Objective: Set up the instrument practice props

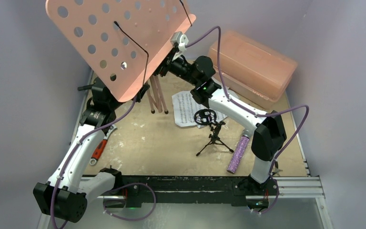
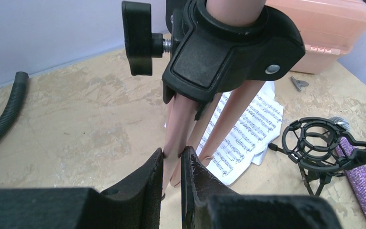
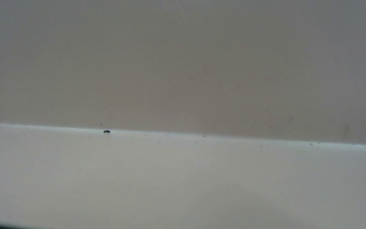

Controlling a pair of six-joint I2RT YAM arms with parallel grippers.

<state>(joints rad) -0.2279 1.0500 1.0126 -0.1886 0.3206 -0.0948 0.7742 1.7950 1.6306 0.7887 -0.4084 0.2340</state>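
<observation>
One music stand — one microphone, one mic tripod

Right wrist cam: all blur, pale bands, nothing readable. Music stand top cut by pic edge; its plate hides right gripper tips. Wrench by desk's left edge, half under left arm. Mic cropped in left wrist cam.

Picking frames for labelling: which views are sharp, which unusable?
Top view: evenly lit and sharp, the stand looming large near the lens. Left wrist: claw slightly soft up close, sheet music crisp. Right wrist: a flat beige-grey blur, nothing identifiable.
</observation>
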